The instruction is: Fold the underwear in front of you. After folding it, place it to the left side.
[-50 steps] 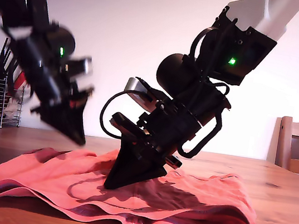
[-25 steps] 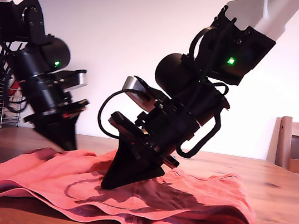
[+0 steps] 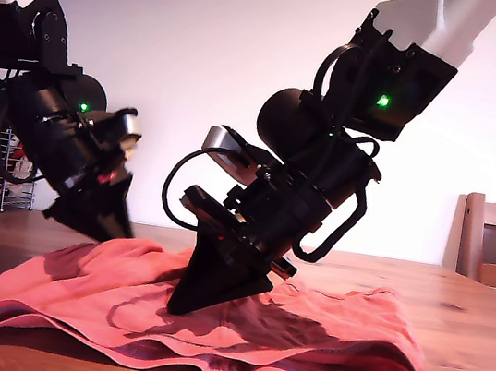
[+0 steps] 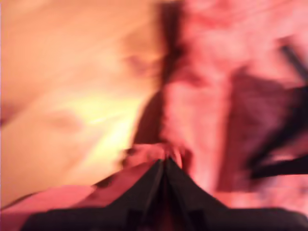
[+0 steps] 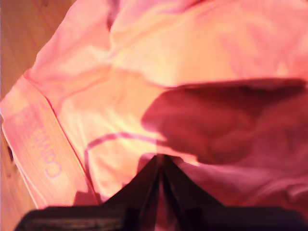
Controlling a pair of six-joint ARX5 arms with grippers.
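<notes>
Exterior view shows the underwear point(image 3: 208, 324) lying spread out and wrinkly on the wooden table point(image 3: 472, 312). My first gripper point(image 3: 116, 226) is at the cloth's far edge on the exterior view's left, and its jaws are pinched together on a little bump of the underwear point(image 4: 161, 151). My second gripper point(image 3: 182, 304) presses its tip down into the middle of the cloth with its jaws closed tight together.
</notes>
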